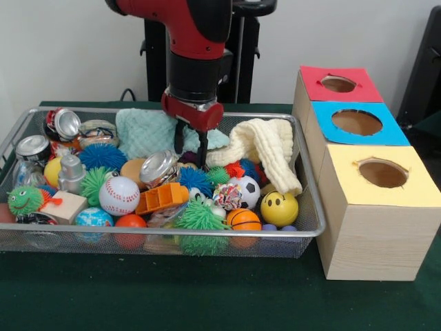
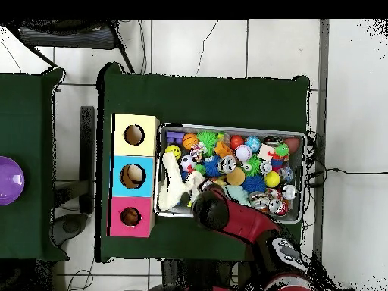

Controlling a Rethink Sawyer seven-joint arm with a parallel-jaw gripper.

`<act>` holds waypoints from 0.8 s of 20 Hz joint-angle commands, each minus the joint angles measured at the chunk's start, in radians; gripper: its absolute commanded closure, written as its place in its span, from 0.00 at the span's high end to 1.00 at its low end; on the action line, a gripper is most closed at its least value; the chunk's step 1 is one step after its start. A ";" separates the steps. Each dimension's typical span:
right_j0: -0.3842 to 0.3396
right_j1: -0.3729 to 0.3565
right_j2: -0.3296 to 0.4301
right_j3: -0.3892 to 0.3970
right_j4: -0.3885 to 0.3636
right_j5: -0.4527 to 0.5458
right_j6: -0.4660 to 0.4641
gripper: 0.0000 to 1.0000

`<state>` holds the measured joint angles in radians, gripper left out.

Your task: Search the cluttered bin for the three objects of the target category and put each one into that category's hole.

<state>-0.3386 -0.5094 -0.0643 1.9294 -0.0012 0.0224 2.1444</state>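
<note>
Nothing looks sorted yet. All three holes in the wooden boxes show bare wood inside, and the red-bordered hole (image 1: 338, 83) sits well off to one side of the fingers (image 1: 191, 146), past the end of the basket (image 1: 14, 140), untouched as far as I can see. The basket on the green desk (image 1: 207, 296) is still packed: sports balls, spiky rubber balls, crushed cans, a cream knitted cloth (image 1: 265, 148) and a teal cloth (image 1: 148, 131) behind the fingers. I can't pick out any of the plush animals for certain (a patch of orange and red just beside the fingers, under the cream cloth, might be one, but it is too buried to call). So my guess is all three are still to be found and dropped.

The red and black arm comes straight down from above, wrist vertical, over the back middle of the basket. Its two dark fingers point down into the clutter, fully open, and nothing visibly pinched there. Their tips sit among the toys beside a crushed can (image 1: 158, 167) and a blue spiky ball (image 1: 196, 181).
</note>
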 commanded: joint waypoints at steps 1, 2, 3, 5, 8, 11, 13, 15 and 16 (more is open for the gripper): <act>0.018 -0.068 0.039 -0.025 0.010 0.087 0.092 1.00; 0.024 -0.082 0.036 -0.019 0.014 0.099 0.094 1.00; 0.025 -0.085 0.038 -0.020 0.017 0.102 0.096 1.00; 0.028 -0.090 0.043 -0.023 0.022 0.102 0.100 1.00; 0.025 -0.105 0.054 -0.017 0.028 0.103 0.109 1.00; 0.029 -0.110 0.050 -0.024 0.036 0.109 0.114 1.00; 0.027 -0.093 0.055 -0.030 0.035 0.091 0.116 1.00; 0.025 -0.065 0.062 -0.042 0.037 0.066 0.121 1.00; 0.023 -0.050 0.067 -0.049 0.037 0.053 0.123 1.00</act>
<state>-0.3139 -0.6073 -0.0646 1.9301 -0.0016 0.0327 2.1444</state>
